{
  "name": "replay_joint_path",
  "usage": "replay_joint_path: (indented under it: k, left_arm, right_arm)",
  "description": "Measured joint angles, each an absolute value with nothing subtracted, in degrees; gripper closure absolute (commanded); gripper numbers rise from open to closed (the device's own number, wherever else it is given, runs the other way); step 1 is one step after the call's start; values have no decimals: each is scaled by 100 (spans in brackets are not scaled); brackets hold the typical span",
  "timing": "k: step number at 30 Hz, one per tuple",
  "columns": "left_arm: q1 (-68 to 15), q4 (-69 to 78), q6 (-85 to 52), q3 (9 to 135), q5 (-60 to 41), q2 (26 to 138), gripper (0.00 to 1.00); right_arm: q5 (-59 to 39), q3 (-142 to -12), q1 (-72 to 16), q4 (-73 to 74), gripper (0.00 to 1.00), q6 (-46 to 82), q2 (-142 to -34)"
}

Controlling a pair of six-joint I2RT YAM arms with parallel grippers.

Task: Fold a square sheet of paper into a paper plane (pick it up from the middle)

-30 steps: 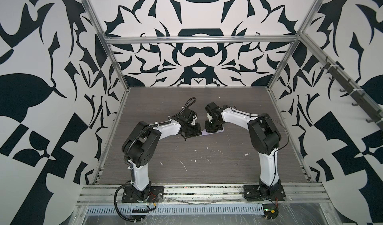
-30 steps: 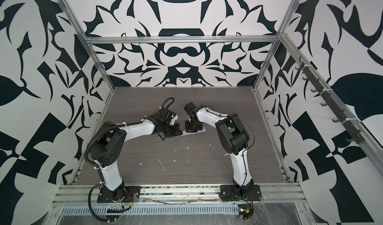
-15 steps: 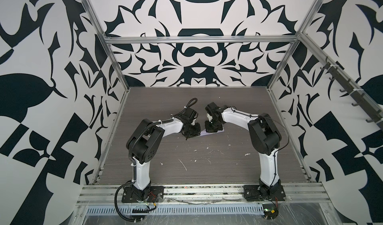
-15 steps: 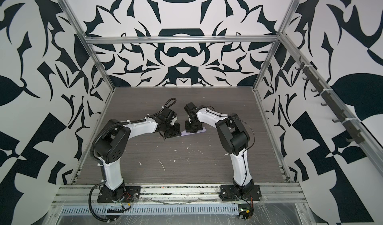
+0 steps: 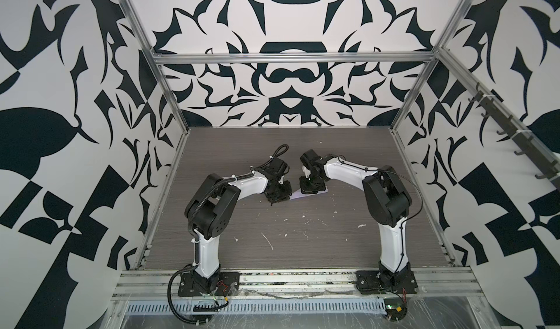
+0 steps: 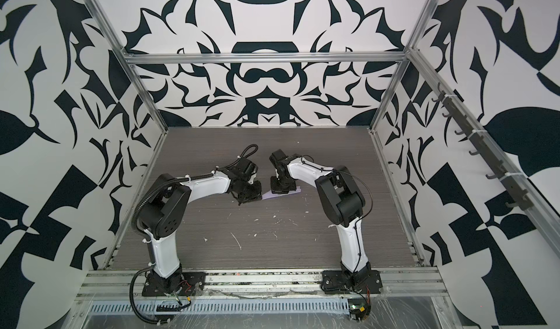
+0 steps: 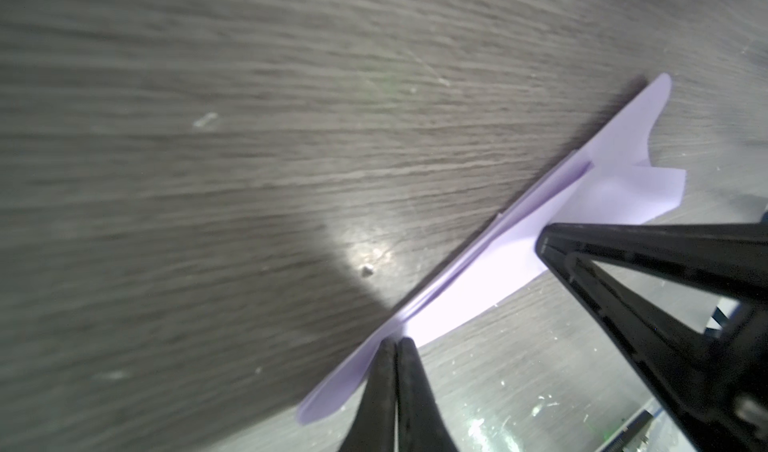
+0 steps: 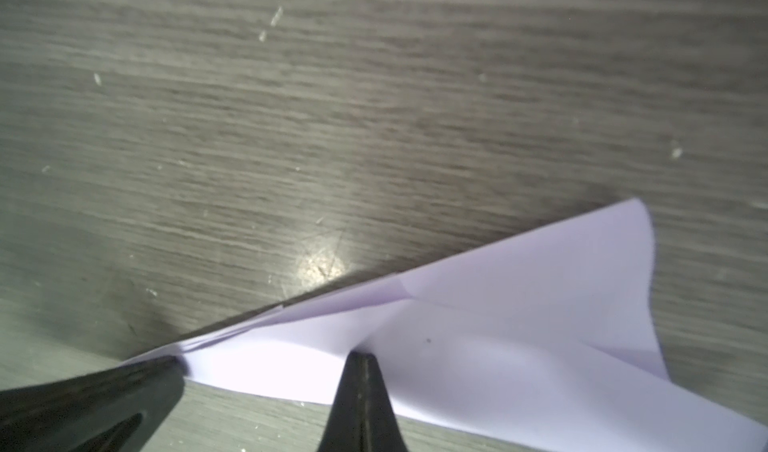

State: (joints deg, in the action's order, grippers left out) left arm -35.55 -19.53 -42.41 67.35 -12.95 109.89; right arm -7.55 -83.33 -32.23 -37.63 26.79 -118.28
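Paper plane (image 7: 490, 275), lilac, lying on the grey desk (image 7: 208, 188) between my two arms, sharp nose toward the left arm and notched tail toward the right. My left tool (image 7: 395, 344) has its jaws closed together, tips on the folded ridge near the nose; I cannot tell whether a layer is pinched. My right tool (image 8: 362, 358) is likewise closed, its tip touching the wing farther back.

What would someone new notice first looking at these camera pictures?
The bold black-and-white patterned walls around the cell grab the eye first. Next, in the middle of the tabletop, a lilac paper plane lies with the left tool and right tool both shut, tips on it. White flecks dot its near half.
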Motion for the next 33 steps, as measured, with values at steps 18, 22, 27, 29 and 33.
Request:
replay_joint_path:
  k: [18, 22, 27, 29, 33]
  left_arm:
    - [-3304, -2353, -4106, 6567, -1118, 10130, 90]
    - [-3538, -2257, -4106, 6814, -1315, 10232, 90]
    - [-3815, -2143, -4160, 7190, -1597, 10748, 89]
    - [-3874, -2062, -4206, 7279, -1730, 10960, 89]
    - [-3874, -1994, -4292, 7389, -1898, 11312, 90]
  right_arm:
    - [-722, -8311, -3234, -3741, 100, 2676, -11817]
    - [-722, -8305, -3234, -3736, 100, 2676, -11817]
    - [-725, -8283, -3234, -3710, 100, 2676, -11806]
    - [-725, -8267, -3234, -3693, 100, 2679, -11795]
    - [-727, -8230, -3234, -3651, 100, 2679, -11778]
